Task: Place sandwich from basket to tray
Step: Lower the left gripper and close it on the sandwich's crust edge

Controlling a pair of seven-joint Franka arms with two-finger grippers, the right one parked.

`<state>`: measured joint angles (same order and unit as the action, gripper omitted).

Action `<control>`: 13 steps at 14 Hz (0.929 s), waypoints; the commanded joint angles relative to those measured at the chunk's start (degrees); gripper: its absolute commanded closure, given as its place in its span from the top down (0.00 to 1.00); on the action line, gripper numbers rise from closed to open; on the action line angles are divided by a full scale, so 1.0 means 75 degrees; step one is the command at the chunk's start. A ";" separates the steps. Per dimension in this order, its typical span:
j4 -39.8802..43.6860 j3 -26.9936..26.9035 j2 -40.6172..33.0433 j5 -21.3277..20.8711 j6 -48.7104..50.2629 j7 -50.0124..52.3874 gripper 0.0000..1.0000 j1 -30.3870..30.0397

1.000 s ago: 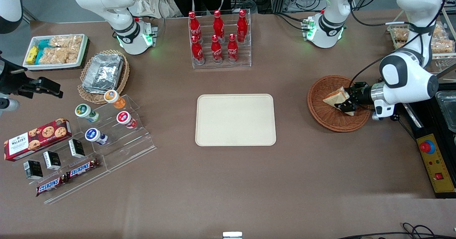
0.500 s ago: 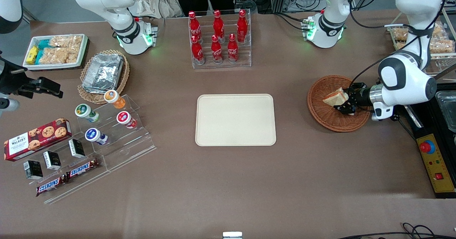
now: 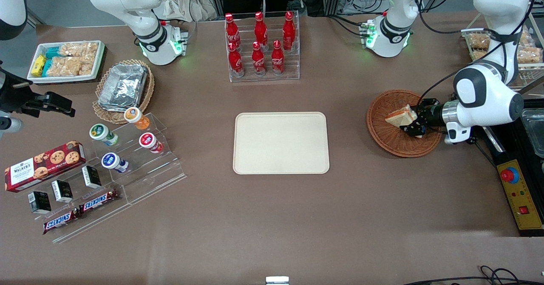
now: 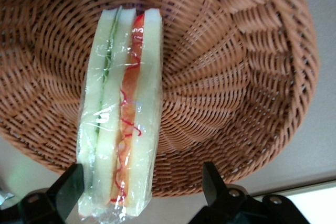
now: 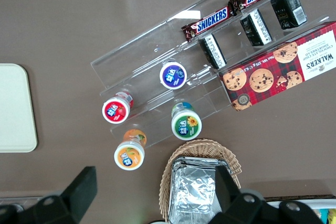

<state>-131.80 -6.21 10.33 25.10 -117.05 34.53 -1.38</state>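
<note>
The sandwich (image 4: 119, 114) stands in the basket (image 3: 389, 137), between the spread fingers of the gripper (image 4: 142, 192), one finger touching it. The tray (image 3: 281, 143) holds nothing; grasp, lift and transfer remain.

sandwich (image 3: 400, 116) in basket (image 3: 384, 136), gripper (image 3: 414, 125) over basket beside sandwich, basket well apart from tray (image 3: 281, 143) toward working arm's end, bottle rack (image 3: 262, 47) farther from camera than tray
</note>
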 commanded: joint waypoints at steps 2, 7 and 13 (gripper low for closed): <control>0.0006 -0.0143 -0.0357 -0.0533 0.0511 0.0166 1.00 -0.0108; -0.0122 -0.0226 -0.0089 -0.0429 0.0162 0.0095 1.00 -0.0109; -0.0134 -0.0168 0.0287 0.0041 -0.0355 0.0107 0.96 -0.0003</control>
<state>-132.71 -7.54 12.40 24.60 -118.98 34.64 -1.73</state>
